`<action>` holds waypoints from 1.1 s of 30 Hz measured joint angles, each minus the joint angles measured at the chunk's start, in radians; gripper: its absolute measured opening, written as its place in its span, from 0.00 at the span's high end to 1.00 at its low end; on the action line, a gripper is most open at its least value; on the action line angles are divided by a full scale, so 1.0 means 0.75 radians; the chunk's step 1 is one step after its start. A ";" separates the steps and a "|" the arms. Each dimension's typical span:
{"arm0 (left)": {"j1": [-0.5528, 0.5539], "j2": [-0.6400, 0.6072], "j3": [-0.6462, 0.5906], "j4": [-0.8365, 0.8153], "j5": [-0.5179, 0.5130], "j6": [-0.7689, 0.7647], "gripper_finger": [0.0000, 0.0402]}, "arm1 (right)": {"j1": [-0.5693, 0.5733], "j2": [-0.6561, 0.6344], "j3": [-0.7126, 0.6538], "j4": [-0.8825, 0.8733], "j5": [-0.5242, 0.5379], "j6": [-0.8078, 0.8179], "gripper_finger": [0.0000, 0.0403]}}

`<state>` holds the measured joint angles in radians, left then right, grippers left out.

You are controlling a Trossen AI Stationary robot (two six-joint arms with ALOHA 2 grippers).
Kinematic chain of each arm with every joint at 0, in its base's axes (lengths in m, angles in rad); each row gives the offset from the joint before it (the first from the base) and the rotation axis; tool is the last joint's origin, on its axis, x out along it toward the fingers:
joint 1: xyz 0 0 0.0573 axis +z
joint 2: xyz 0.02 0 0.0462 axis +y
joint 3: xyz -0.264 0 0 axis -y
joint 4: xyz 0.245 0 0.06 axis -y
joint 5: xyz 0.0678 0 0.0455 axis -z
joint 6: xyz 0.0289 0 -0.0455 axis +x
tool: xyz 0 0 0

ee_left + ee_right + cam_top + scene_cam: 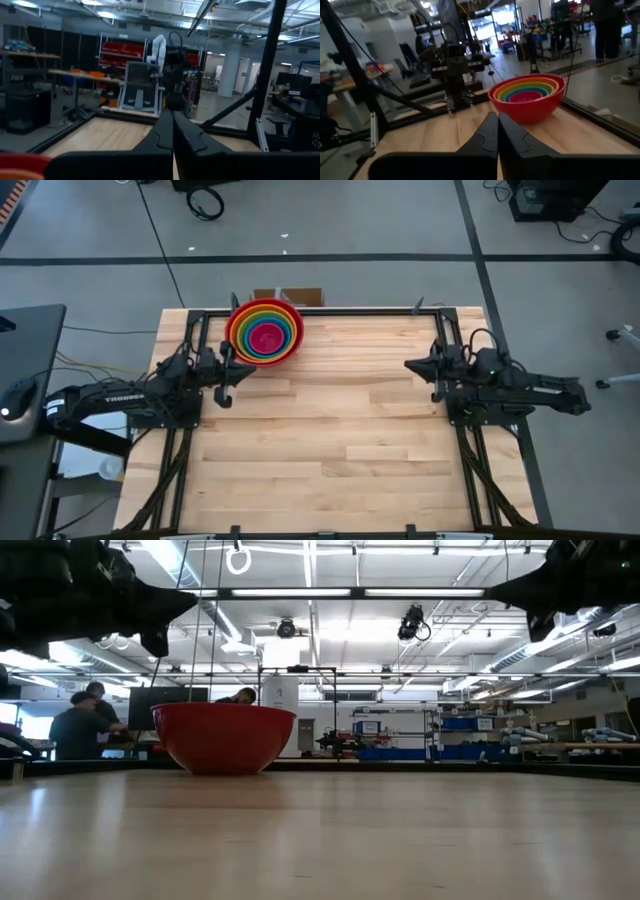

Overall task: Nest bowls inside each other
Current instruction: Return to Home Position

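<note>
The bowls (264, 332) stand nested in one stack on the wooden table (330, 440), near its far edge and left of centre. The red one is outermost and the pink one (524, 97) innermost. The red bowl (223, 737) rests on its base. My left gripper (246, 368) is shut and holds nothing; it hangs above the table just on the near side of the stack. My right gripper (409, 365) is shut too, with nothing in it, over the table's right part and pointing toward the bowls. In the wrist views both pairs of fingers (172, 114) (497, 117) lie closed together.
A black frame (330, 311) runs along the table's far edge and down both sides past the arm bases. A small cardboard box (290, 297) sits behind the far edge. People stand at desks in the room beyond (85, 725). Bare wood lies between the arms.
</note>
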<state>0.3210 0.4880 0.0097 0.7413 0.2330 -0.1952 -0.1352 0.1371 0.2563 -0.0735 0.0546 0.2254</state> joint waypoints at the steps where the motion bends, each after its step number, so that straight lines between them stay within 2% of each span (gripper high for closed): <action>1: -0.004 -0.004 0.000 -0.001 0.000 0.006 1.00 | 0.003 -0.004 -0.023 0.034 0.000 0.000 0.99; 7: -0.016 -0.018 0.000 -0.020 0.001 0.009 1.00 | 0.029 -0.074 -0.087 0.059 -0.011 0.020 0.99; 12: -0.016 -0.018 0.000 -0.037 0.001 0.043 1.00 | 0.040 -0.184 -0.086 -0.029 -0.148 0.063 0.98; 15: -0.014 -0.017 0.000 -0.039 0.001 0.042 1.00 | 0.040 -0.176 -0.091 -0.051 -0.196 0.105 0.98; 18: -0.014 -0.016 -0.001 -0.052 0.001 0.042 1.00 | 0.040 -0.179 -0.145 0.058 -0.181 0.126 0.98; 22: -0.014 -0.015 -0.001 -0.056 0.001 0.042 1.00 | 0.040 -0.166 -0.311 0.432 -0.123 0.206 0.98; 33: 0.017 -0.016 -0.001 -0.054 -0.013 0.035 1.00 | 0.047 -0.140 -0.322 0.418 -0.102 0.161 0.98</action>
<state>0.3335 0.4759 0.0093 0.7004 0.2236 -0.1691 -0.1001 0.0319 0.0151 0.2400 -0.0218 0.3458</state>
